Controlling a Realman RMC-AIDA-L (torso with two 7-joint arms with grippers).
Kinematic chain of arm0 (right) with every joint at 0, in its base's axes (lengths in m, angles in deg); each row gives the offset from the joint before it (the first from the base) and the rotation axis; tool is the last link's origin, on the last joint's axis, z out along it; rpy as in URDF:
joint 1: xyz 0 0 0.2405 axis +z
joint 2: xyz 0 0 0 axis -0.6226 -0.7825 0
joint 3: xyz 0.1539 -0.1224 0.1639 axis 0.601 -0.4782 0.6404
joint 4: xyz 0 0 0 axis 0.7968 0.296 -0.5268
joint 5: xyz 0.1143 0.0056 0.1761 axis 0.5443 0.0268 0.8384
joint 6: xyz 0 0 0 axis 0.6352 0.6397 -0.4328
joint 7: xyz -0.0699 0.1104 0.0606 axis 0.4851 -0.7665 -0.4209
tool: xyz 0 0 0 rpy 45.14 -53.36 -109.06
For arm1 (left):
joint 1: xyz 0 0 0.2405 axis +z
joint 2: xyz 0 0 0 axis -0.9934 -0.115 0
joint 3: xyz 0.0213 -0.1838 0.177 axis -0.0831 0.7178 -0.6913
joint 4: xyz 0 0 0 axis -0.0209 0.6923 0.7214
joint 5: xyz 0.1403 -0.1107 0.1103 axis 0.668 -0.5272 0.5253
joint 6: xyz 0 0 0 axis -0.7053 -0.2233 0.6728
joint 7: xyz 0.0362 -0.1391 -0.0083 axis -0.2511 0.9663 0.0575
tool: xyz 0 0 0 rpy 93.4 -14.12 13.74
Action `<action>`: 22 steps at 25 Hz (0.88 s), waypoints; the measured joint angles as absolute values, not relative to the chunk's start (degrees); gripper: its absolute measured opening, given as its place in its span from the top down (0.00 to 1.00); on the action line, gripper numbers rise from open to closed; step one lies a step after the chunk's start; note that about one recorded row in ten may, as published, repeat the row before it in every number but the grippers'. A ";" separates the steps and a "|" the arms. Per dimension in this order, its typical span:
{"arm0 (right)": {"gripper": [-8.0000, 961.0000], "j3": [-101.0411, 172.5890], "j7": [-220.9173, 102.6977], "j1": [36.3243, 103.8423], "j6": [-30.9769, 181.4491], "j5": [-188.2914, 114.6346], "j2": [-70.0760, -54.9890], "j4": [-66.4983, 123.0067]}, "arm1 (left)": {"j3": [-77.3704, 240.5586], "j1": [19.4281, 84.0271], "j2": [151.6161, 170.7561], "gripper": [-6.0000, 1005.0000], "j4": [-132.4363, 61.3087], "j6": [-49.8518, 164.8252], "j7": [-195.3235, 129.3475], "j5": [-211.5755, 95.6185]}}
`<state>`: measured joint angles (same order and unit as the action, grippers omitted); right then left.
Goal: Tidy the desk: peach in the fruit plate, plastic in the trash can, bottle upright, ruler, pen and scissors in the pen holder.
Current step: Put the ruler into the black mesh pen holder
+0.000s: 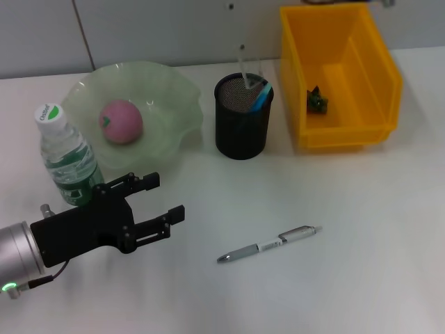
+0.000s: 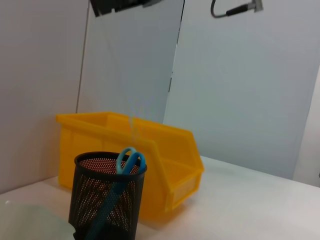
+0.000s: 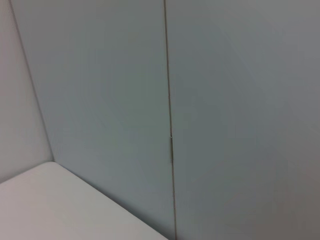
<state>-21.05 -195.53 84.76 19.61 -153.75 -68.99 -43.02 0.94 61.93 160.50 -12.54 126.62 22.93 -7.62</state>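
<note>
A pink peach (image 1: 121, 122) lies in the pale green fruit plate (image 1: 177, 94). The water bottle (image 1: 65, 154) stands upright at the plate's near left side. The black mesh pen holder (image 1: 242, 129) (image 2: 107, 195) contains blue-handled scissors (image 1: 261, 97) (image 2: 128, 161), and a clear ruler (image 1: 245, 66) hangs above it. A silver pen (image 1: 270, 244) lies flat on the table, in front of the holder. A small green piece of plastic (image 1: 318, 101) sits inside the yellow bin (image 1: 361, 56) (image 2: 165, 150). My left gripper (image 1: 167, 196) is open and empty, just right of the bottle's base. The right gripper shows at the top edge of the left wrist view.
The yellow bin stands at the back right, beside the pen holder. White table surface (image 1: 348, 229) stretches around the pen. The right wrist view shows only a grey wall panel (image 3: 200, 100) and a corner of the table (image 3: 45, 200).
</note>
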 joint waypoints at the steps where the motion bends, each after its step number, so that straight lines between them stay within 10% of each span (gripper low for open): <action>1: 0.57 -21.71 -194.74 84.27 20.71 -153.15 -68.99 -42.43 | 0.94 61.93 160.50 0.23 -12.54 126.57 22.93 -7.61; 22: 0.56 -24.63 -179.99 83.49 32.05 -140.22 -69.02 -28.27 | 0.94 62.31 160.35 0.23 -12.54 125.96 22.97 -7.56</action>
<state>-24.63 -179.99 83.49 32.05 -140.22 -69.02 -28.27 0.94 62.31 160.35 -12.54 125.96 22.97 -7.56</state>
